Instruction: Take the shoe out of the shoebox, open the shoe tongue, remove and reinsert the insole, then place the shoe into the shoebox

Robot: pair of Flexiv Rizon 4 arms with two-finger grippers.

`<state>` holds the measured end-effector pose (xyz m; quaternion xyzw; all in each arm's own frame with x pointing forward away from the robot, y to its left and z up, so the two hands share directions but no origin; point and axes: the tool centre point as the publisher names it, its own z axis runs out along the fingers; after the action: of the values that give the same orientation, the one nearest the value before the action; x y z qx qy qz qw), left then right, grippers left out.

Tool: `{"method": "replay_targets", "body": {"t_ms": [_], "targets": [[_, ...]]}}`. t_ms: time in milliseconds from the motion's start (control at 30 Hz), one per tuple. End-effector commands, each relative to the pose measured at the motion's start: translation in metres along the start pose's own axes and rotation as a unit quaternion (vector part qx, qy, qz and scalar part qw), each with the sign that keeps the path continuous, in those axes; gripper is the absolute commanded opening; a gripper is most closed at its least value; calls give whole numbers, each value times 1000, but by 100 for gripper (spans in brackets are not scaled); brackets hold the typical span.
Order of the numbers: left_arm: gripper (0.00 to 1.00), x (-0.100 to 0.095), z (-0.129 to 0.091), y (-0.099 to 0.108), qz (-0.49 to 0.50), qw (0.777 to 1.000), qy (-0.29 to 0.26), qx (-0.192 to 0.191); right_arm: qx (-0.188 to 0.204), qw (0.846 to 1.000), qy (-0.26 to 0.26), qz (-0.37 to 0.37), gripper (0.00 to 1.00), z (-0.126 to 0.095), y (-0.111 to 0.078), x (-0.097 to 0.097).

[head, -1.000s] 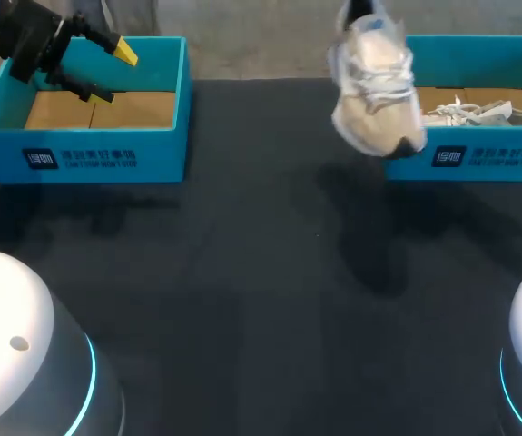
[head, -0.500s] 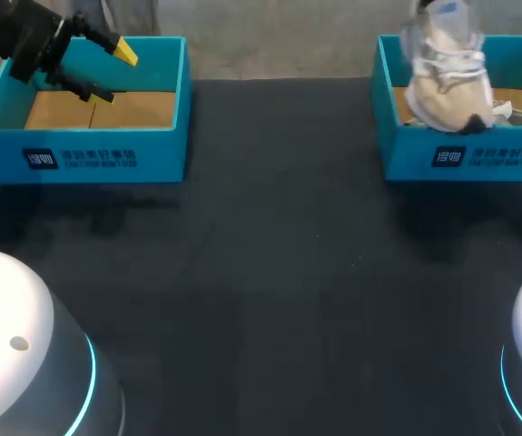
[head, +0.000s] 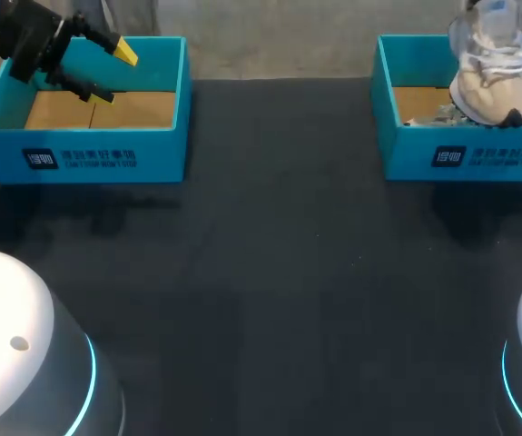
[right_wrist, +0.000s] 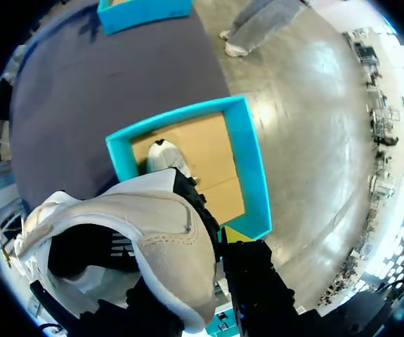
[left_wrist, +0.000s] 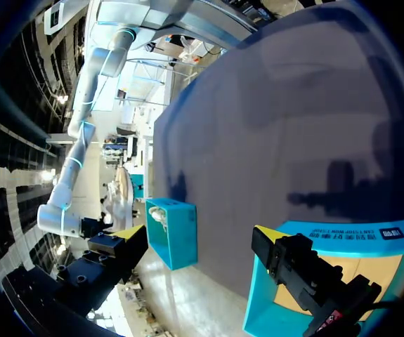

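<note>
The shoe (head: 489, 82) hangs in the air over the right box (head: 415, 159) at the far right of the counter (head: 270, 272). It is toe down, with its laces toward the box's front wall, and it does not seem to touch the box. The right claw (right_wrist: 209, 281) has it by the heel collar. In the right wrist view one black finger with a yellow tip lies against the outside of the heel, and the other finger is hidden by the shoe. Since the shoe is carried clear of any support, I take the claw to be clamped on it. A second shoe (head: 442, 114) lies on the cardboard floor inside this box, toward its left. At the far left, the left claw (head: 111, 74) hovers over the left box (head: 79, 159), its fingers spread wide with nothing between them. I judge this to be the last step, placing the shoe in the box. A shoe hanging over a box could equally be coming out, and these views alone do not settle it. If it is going in, the next move calls for lowering it into the free floor beside the second shoe. It should be tipped so the sole lands flat rather than on the toe, kept off the front wall and the other shoe's laces, and released only once it rests.
</note>
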<state>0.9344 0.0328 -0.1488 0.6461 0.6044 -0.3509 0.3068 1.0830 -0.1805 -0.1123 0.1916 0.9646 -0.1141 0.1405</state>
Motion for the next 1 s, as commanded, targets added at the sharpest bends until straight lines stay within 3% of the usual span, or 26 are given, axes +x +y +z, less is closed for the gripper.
{"method": "replay_targets", "body": {"t_ms": [33, 467, 1000], "targets": [[100, 0, 0, 0, 0, 1000, 2, 0, 1, 1000, 3, -2, 0, -1, 1, -3], [100, 0, 0, 0, 0, 1000, 2, 0, 1, 1000, 3, -2, 0, -1, 1, -3], [100, 0, 0, 0, 0, 1000, 2, 0, 5, 1000, -12, -26, 0, 43, -61, -78]]}}
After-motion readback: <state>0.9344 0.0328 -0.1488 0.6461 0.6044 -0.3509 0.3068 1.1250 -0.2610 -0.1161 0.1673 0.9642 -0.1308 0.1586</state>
